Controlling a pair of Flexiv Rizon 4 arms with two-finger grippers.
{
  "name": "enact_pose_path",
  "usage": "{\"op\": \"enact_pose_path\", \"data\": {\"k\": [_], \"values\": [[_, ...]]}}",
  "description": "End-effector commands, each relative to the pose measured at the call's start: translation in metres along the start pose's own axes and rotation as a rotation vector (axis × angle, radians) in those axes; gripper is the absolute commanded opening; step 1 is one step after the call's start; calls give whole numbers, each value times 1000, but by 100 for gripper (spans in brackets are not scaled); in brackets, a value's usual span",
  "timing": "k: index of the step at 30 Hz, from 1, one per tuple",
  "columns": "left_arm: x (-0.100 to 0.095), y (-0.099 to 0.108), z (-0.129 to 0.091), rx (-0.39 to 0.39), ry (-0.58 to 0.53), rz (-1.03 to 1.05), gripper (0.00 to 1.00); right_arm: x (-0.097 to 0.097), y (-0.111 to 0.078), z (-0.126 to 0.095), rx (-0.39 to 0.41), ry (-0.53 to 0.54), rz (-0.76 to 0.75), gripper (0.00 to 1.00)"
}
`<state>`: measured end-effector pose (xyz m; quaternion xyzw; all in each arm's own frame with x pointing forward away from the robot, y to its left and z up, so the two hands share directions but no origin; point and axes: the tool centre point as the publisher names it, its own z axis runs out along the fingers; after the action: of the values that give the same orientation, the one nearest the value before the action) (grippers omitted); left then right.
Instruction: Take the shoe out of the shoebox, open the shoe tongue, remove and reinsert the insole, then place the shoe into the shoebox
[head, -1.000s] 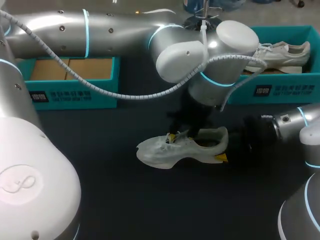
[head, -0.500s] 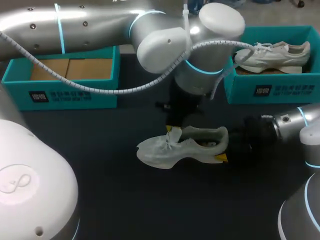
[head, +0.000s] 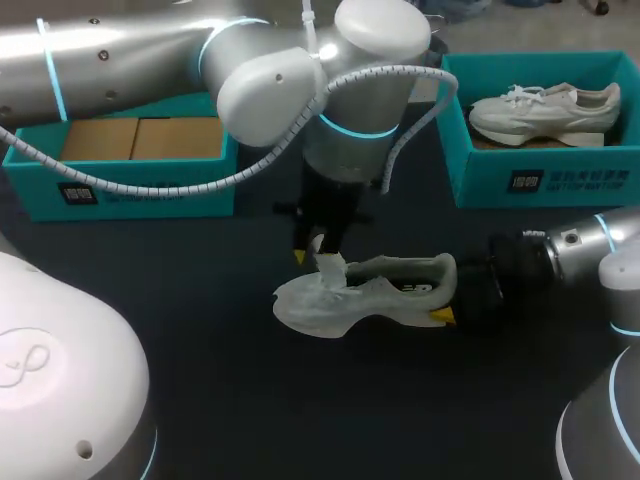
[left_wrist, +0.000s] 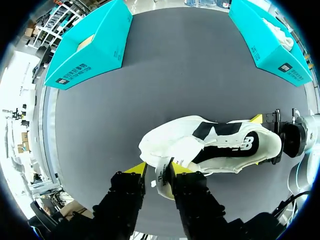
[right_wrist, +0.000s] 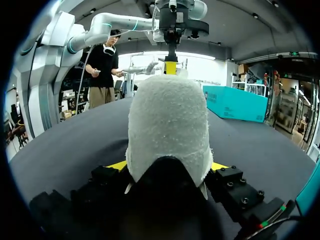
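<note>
A white shoe (head: 385, 297) stands upright on the black table, toe to the left. My right gripper (head: 447, 292) comes in from the right and is shut on its heel; in the right wrist view the heel (right_wrist: 167, 125) fills the space between the yellow-tipped fingers of the right gripper (right_wrist: 167, 167). Over the lace area, my left gripper (head: 315, 250) points down. It is partly open around the shoe tongue (head: 329, 268), which stands lifted. In the left wrist view the tongue (left_wrist: 162, 176) sits between the fingers of the left gripper (left_wrist: 156, 172), ahead of the open shoe (left_wrist: 220, 147).
A teal shoebox (head: 150, 185) with a bare brown floor stands at the back left. Another teal box (head: 540, 180) at the back right holds a second white shoe (head: 545, 108). The dark table stretches in front of the shoe.
My left arm has swung left from above the shoe's collar to its lace area, its fingers partly open around the tongue, which now stands up. The right gripper and shoe stayed put.
</note>
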<state>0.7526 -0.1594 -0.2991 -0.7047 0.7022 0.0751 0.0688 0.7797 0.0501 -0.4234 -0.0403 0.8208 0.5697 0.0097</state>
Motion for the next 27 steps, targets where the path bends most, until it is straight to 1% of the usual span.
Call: {"op": "enact_pose_path", "data": {"k": [1, 3, 4, 5, 6, 7, 9, 10, 14, 17, 20, 23, 27], "values": [[-2, 0, 2, -5, 98, 9, 83, 1, -2, 1, 3, -1, 0, 0], [1, 0, 0, -4, 108, 16, 80, 1, -2, 1, 3, -1, 0, 0], [3, 0, -1, -4, 114, 21, 80, 1, -2, 1, 3, -1, 0, 0], [4, 0, -3, -2, 118, 23, 68, 1, -2, 1, 3, -1, 0, 0], [5, -1, -3, -2, 121, 24, 55, 1, -2, 1, 3, -1, 0, 0], [6, -1, -4, -4, 125, 24, 46, 1, -2, 1, 3, -1, 0, 0], [7, -1, -6, -3, 129, 25, 25, 1, -2, 1, 3, -1, 0, 0], [8, -1, -7, -3, 132, 25, 0, 1, -2, 1, 3, -1, 0, 0], [8, -1, -10, 1, 139, 31, 0, 1, -2, 1, 3, -1, 0, 0], [0, 0, -8, 1, 142, 33, 0, 1, -2, 1, 3, -1, 0, 0], [-8, 0, -2, -18, 151, 41, 0, 1, -2, 1, 3, -1, 0, 0], [-17, 1, 10, -49, 160, 45, 0, 1, -2, 1, 3, -1, 0, 0], [-25, 3, 19, -70, 179, 55, 1, 1, -2, 1, 3, -1, 0, 0]]}}
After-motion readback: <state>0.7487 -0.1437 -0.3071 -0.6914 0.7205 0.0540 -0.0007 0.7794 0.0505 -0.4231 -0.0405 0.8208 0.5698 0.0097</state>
